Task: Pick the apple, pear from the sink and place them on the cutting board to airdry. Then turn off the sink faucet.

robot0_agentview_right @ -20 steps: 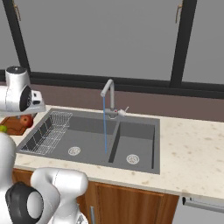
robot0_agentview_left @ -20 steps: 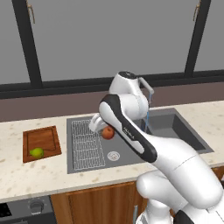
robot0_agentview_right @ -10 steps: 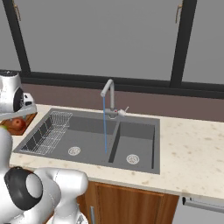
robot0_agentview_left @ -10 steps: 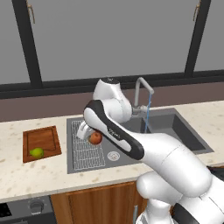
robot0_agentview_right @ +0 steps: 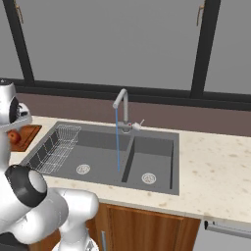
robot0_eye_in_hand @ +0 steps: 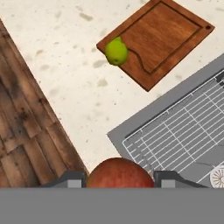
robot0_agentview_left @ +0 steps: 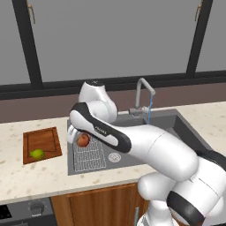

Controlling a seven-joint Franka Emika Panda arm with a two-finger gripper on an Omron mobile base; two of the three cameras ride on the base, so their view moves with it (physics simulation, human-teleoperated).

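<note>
Apple in the fingers, cutting board off to the left of the sink.

We hold the apple (robot0_eye_in_hand: 119,173) clamped between the fingers of the gripper (robot0_eye_in_hand: 119,178), above the left end of the sink (robot0_agentview_left: 176,128) and its wire rack (robot0_agentview_left: 90,154). The cutting board (robot0_agentview_left: 44,137) lies further left across a strip of counter, with the pear (robot0_agentview_left: 37,154) on its near corner (free space seems to be toward the window side). The sink faucet (robot0_agentview_right: 121,102) runs, well apart on the opposite side.

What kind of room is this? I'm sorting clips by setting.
Most likely a kitchen, computer-rendered: a double sink with a running faucet set in a speckled counter, a wooden cutting board holding a pear, and wood cabinets below.
</note>
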